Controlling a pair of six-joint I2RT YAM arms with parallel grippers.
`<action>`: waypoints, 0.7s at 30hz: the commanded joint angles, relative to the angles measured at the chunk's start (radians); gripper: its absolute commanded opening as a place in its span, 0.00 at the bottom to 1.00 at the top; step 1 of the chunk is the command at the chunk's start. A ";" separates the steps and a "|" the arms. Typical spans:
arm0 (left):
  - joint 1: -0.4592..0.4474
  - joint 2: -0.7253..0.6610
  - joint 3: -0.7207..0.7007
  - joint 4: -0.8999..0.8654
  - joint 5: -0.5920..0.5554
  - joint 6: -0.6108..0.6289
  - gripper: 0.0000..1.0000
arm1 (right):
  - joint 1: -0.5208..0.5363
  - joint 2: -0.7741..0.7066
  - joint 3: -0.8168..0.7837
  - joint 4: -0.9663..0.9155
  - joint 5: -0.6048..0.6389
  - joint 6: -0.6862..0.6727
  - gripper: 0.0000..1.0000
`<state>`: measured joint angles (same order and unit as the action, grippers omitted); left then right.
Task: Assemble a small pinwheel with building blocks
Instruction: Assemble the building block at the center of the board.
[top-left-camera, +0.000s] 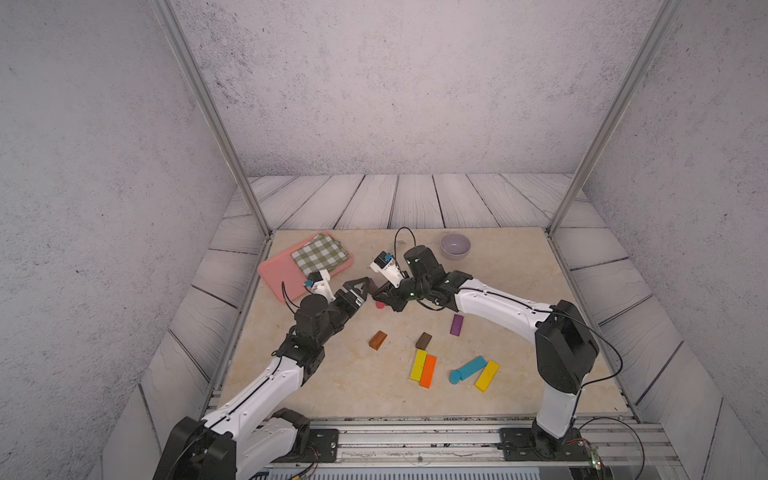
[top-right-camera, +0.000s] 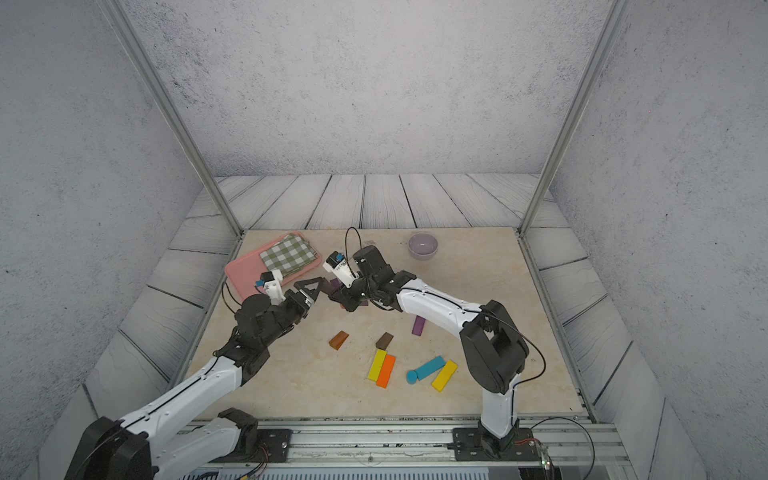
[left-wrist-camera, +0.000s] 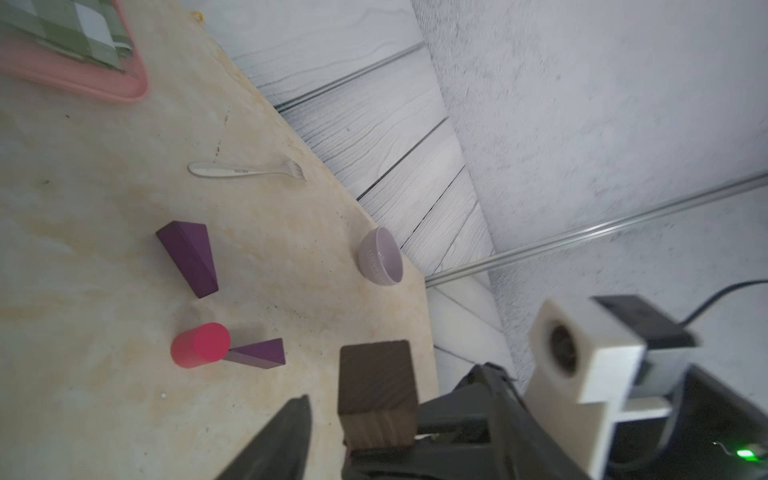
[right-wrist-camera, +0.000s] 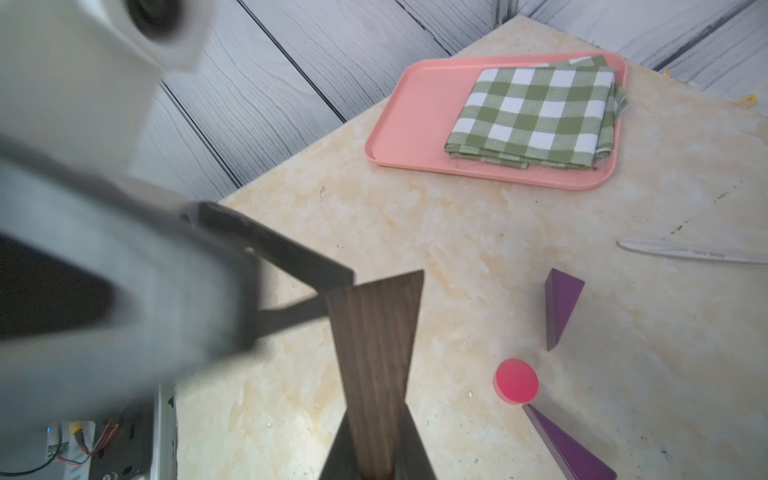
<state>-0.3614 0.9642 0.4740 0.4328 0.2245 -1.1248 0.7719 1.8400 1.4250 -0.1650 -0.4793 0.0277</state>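
Note:
My right gripper (right-wrist-camera: 376, 419) is shut on the narrow end of a dark brown wedge (right-wrist-camera: 376, 332), held above the table. My left gripper (left-wrist-camera: 374, 449) is open around the wedge's wide end (left-wrist-camera: 376, 382), with one finger (left-wrist-camera: 286, 436) apart from it. In both top views the two grippers (top-left-camera: 360, 293) (top-left-camera: 380, 294) meet tip to tip. Below them a pink cylinder (right-wrist-camera: 516, 380) stands on the table with one purple wedge (right-wrist-camera: 569, 446) touching it and another (right-wrist-camera: 561, 305) close by. More building blocks lie nearer the front: brown wedges (top-left-camera: 377, 340) (top-left-camera: 423, 340), a purple one (top-left-camera: 456, 324), and yellow (top-left-camera: 418, 365), orange (top-left-camera: 428, 371) and blue (top-left-camera: 471, 367) bars.
A pink tray (top-left-camera: 282, 274) with a folded green checked cloth (top-left-camera: 319, 253) sits at the back left. A lilac bowl (top-left-camera: 455, 245) stands at the back right, and a metal fork (left-wrist-camera: 245, 169) lies near the back edge. Metal frame posts rise at the back corners.

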 joint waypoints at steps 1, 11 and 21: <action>0.075 -0.100 0.070 -0.247 0.085 0.168 0.96 | -0.035 -0.023 -0.066 -0.029 -0.028 -0.085 0.00; 0.009 0.023 0.420 -0.948 0.195 0.989 0.96 | -0.140 -0.164 -0.222 -0.227 -0.113 -0.519 0.00; 0.196 -0.099 0.298 -0.886 -0.069 0.754 0.96 | -0.081 -0.025 -0.109 -0.384 -0.234 -1.000 0.00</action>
<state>-0.2249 0.8803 0.7918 -0.4332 0.2390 -0.3344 0.6449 1.7554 1.2335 -0.4324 -0.6415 -0.7280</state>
